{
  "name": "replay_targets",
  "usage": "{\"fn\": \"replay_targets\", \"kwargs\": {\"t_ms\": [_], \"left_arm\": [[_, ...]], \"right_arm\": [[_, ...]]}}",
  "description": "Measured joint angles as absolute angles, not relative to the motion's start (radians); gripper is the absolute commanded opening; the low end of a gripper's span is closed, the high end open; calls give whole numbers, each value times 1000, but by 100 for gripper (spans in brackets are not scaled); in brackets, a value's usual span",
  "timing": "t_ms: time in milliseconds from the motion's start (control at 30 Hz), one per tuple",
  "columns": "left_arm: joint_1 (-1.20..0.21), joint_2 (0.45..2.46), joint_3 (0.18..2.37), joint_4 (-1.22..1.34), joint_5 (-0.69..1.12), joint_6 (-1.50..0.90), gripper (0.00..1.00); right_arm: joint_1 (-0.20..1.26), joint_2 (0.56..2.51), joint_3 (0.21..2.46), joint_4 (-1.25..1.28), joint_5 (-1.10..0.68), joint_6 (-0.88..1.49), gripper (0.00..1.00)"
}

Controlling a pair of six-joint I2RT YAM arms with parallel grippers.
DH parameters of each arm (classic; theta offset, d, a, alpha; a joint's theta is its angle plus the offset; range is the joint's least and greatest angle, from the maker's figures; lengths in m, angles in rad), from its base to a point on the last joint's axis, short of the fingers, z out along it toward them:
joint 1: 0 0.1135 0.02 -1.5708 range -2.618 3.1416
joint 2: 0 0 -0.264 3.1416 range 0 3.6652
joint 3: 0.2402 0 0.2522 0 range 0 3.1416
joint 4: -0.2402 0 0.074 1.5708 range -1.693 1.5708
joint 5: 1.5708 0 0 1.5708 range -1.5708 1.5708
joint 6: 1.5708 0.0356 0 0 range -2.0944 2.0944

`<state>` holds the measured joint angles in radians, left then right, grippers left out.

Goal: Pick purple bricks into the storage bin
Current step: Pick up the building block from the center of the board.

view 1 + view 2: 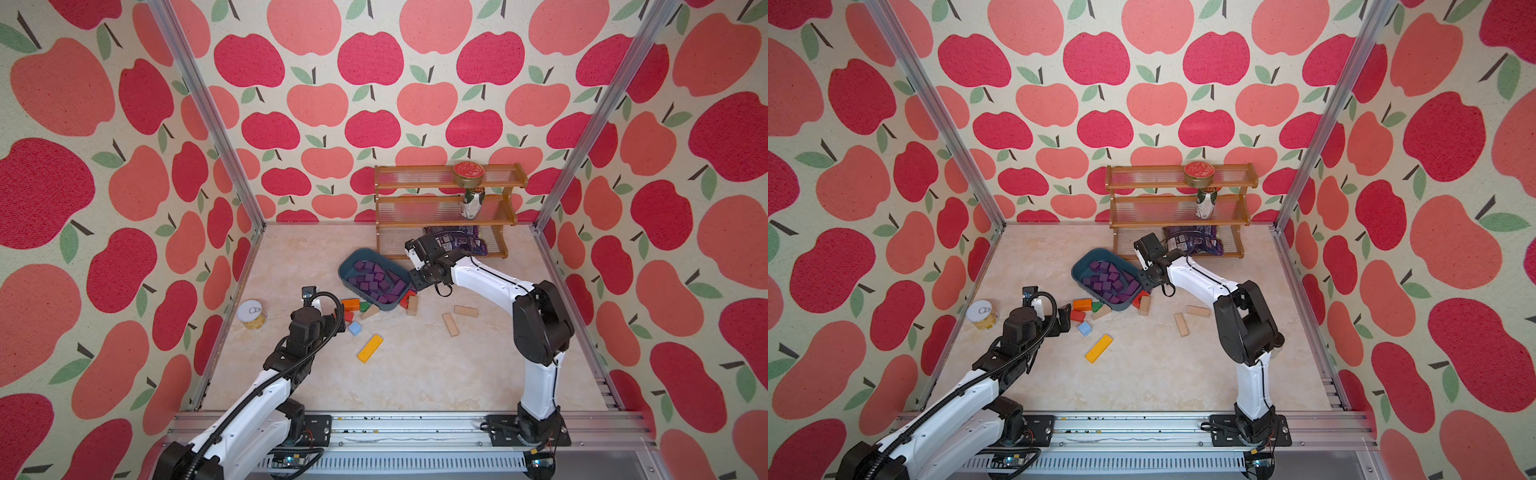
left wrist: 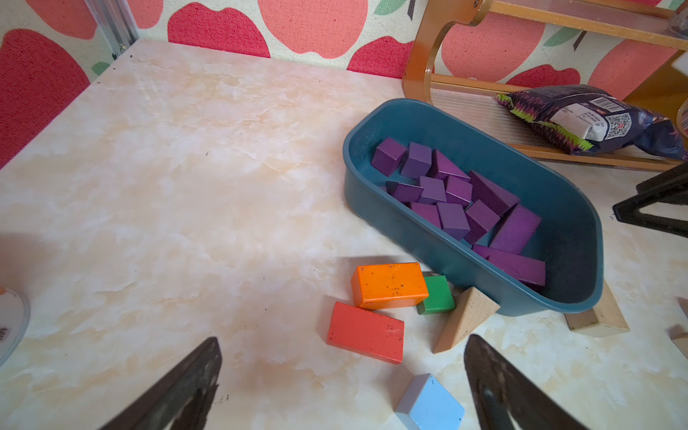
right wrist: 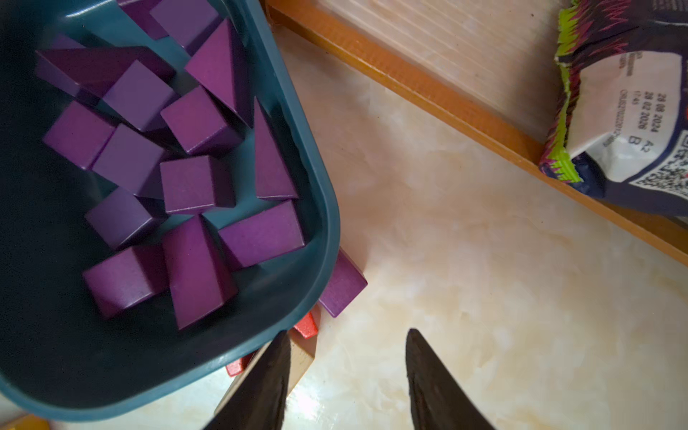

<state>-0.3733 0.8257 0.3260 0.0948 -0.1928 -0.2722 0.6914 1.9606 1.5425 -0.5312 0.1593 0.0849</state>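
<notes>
The teal storage bin (image 1: pixel 365 250) (image 2: pixel 409 231) lies mid-table with several purple bricks (image 1: pixel 376 278) (image 2: pixel 452 219) (image 3: pixel 197 186) piled inside. Its near end rests over loose blocks. One more purple brick (image 3: pixel 342 286) pokes out from under the bin's rim (image 3: pixel 327 208) on the table. My right gripper (image 1: pixel 417 282) (image 3: pixel 348 333) hovers beside that corner of the bin, open, with nothing between its fingers. My left gripper (image 1: pixel 336 320) (image 2: pixel 343 338) stands wide open and empty over the coloured blocks in front of the bin.
Orange (image 2: pixel 389 284), red (image 2: pixel 366 331), green (image 2: pixel 435 294), light-blue (image 2: pixel 430 404) and tan wedge (image 2: pixel 463 320) blocks crowd the bin's near side. A yellow block (image 1: pixel 370 348), tan blocks (image 1: pixel 450 324) and a tin (image 1: pixel 252 314) lie about. The wooden rack (image 1: pixel 444 208) holds cans and a snack bag (image 1: pixel 461 243).
</notes>
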Motion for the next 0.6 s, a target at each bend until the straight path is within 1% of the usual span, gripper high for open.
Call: {"fn": "replay_targets", "kwargs": {"t_ms": [267,600], "left_arm": [[-373,826,326,95,-193,-272,99],[-373,826,326,94,-193,-272,99]], "right_arm": [[691,1985,1538,-509,191,92,49],[686,1992,1531,-488,200,100,48]]}}
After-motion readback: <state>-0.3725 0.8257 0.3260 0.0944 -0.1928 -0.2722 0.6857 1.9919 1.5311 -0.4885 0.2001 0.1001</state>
